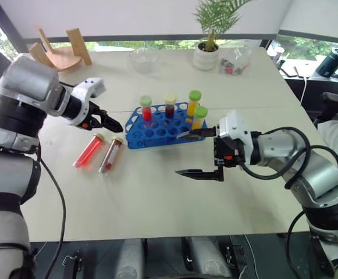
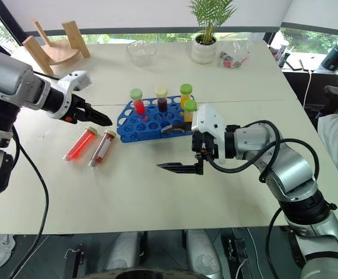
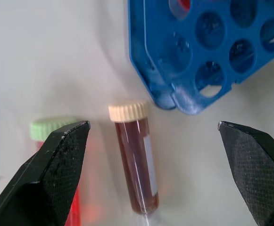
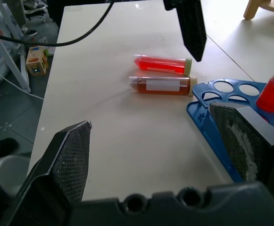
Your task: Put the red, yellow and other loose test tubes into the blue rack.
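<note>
Two loose clear capped tubes, one bright red with a green cap [image 1: 88, 150] and one dark red with a cream cap [image 3: 136, 160], lie side by side on the pale counter [image 1: 157, 192] beside the bright blue plastic holed rack [image 1: 157, 129]. They look light, rigid and slippery, best pinched mid-barrel. Left gripper [image 1: 111, 123] and right gripper [image 1: 196, 154]: jaws wide, empty.

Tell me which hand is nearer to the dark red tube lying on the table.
Left. The left hand hovers just above the dark red tube, open. The right hand is off to its right, beside the rack.
</note>
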You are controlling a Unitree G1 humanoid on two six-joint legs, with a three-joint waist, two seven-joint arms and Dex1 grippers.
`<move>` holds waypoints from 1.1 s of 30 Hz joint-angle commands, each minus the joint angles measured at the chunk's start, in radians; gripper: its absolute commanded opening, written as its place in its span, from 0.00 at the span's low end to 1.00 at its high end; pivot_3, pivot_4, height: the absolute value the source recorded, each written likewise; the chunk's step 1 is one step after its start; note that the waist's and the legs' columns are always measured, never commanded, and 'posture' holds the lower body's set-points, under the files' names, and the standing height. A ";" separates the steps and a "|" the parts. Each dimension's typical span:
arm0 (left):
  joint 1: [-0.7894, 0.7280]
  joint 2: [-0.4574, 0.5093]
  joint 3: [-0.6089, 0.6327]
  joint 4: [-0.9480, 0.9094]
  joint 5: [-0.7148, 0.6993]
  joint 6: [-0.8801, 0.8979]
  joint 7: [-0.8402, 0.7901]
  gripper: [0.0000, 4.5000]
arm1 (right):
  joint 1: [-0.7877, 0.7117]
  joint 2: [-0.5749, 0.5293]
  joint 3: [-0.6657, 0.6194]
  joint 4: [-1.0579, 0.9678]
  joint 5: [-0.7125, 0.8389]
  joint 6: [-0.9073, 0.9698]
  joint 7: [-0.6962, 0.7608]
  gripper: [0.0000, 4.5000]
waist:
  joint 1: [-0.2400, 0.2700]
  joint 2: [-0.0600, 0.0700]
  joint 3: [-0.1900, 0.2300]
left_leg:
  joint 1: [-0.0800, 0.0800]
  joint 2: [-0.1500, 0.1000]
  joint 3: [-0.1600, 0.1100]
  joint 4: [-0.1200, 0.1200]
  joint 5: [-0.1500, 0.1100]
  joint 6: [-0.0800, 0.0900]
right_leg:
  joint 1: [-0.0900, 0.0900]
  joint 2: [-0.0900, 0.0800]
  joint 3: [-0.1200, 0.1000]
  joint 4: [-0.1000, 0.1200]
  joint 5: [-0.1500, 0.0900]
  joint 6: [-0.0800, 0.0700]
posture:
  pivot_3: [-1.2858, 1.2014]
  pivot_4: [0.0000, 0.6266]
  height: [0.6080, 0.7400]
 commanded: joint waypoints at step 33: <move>0.190 -0.042 0.120 -0.066 0.011 -0.289 -0.003 0.17 | 0.088 -0.063 -0.082 -0.105 0.042 0.096 -0.057 1.00 | 0.019 0.002 -0.002 | 0.002 -0.002 -0.001 0.002 0.000 0.000 | 0.002 -0.002 0.000 0.001 0.000 0.001 | 0.52 0.24 1.00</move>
